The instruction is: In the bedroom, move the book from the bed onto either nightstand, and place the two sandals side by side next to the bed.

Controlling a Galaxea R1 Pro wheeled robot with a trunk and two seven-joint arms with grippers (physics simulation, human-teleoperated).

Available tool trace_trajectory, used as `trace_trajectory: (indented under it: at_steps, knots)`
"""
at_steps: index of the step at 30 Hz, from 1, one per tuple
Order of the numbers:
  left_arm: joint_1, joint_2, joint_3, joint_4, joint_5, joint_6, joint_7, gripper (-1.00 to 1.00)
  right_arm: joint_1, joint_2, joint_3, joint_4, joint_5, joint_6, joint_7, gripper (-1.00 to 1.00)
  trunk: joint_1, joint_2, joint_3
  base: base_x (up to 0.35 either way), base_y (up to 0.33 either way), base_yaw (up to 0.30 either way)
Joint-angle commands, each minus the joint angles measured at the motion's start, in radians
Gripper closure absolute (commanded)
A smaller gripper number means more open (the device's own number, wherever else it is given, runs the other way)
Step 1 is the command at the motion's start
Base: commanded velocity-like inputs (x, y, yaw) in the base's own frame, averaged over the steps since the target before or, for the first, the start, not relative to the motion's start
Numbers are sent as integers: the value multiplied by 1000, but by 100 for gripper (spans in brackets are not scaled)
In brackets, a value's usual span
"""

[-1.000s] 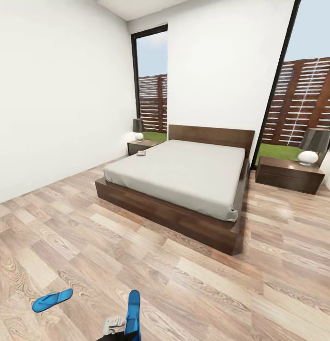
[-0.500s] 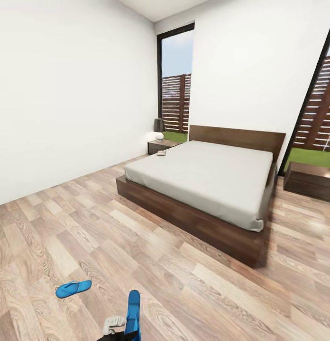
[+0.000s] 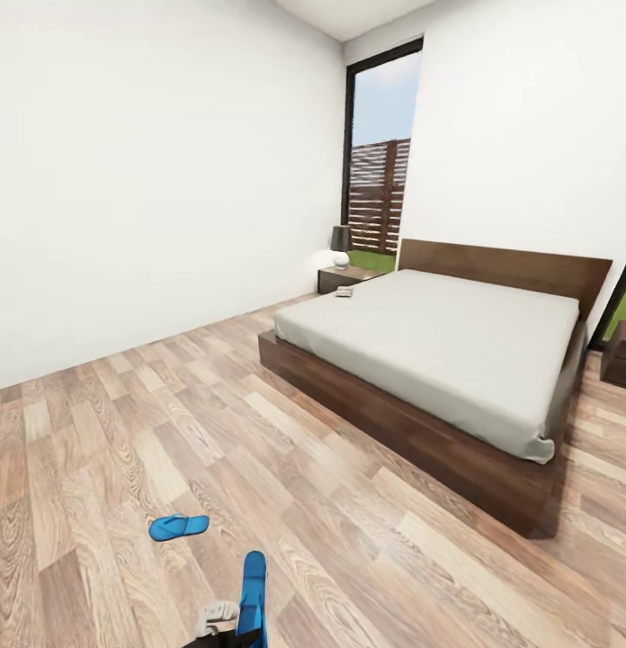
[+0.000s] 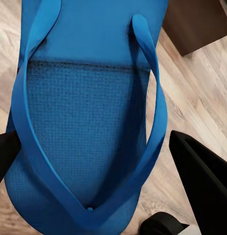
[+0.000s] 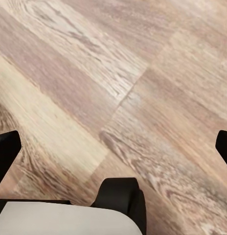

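Head view: bedroom floor (image 3: 124,432) of wood planks, bed (image 3: 439,342) at 2 o'clock, pale mattress on dark frame. Book (image 3: 344,292) lies on the mattress's far corner, just beside the nightstand (image 3: 344,277), which carries a lamp (image 3: 340,245). Loose sandal (image 3: 179,526) flat on the floor at 7 o'clock, well apart from the bed. Second sandal (image 3: 253,598) at 6 o'clock, tilted up, held at the left claw (image 3: 225,619).

Left wrist view: held sandal's blue sole and straps (image 4: 89,112) sit between two dark fingers (image 4: 204,176); left claw is gripping it.

Right wrist view: right claw (image 5: 113,147) spread wide, nothing between fingertips (image 5: 6,152), plank floor beneath.
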Motion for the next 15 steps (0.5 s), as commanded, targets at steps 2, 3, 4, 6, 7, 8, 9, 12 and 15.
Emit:
trace_trajectory:
  at_steps: [2, 3, 4, 6, 7, 8, 9, 12, 15]
  knots:
    - [-1, 0, 1, 1, 1, -2, -4, 100, 0, 0, -4, -1, -9, 7, 6, -100, 0, 0, -1, 185, 0, 287]
    - [-1, 0, 1, 1, 1, -1, -4, 100, 0, 0, -4, -1, -9, 7, 6, -100, 0, 0, -1, 257, 0, 287]
    - [-1, 0, 1, 1, 1, -1, -4, 100, 0, 0, -4, -1, -9, 7, 6, -100, 0, 0, -1, 292, 0, 287]
    - [-1, 0, 1, 1, 1, -1, -4, 100, 0, 0, -4, -1, -9, 7, 6, -100, 0, 0, -1, 287, 0, 288]
    - [-1, 0, 1, 1, 1, -1, -4, 100, 0, 0, -4, -1, -9, 7, 6, -100, 0, 0, -1, 248, 0, 288]
    - [-1, 0, 1, 1, 1, -1, -4, 100, 0, 0, -4, -1, -9, 7, 6, -100, 0, 0, -1, 217, 0, 288]
    - [-1, 0, 1, 2, 1, -1, -4, 100, 0, 0, -4, -1, -9, 7, 6, -100, 0, 0, -1, 178, 0, 288]
    - [-1, 0, 1, 1, 1, -1, -4, 100, 0, 0, -4, -1, -9, 7, 6, -100, 0, 0, -1, 137, 0, 288]
    - [-1, 0, 1, 1, 1, -1, -4, 100, 0, 0, -4, -1, -9, 7, 6, -100, 0, 0, -1, 57, 0, 288]
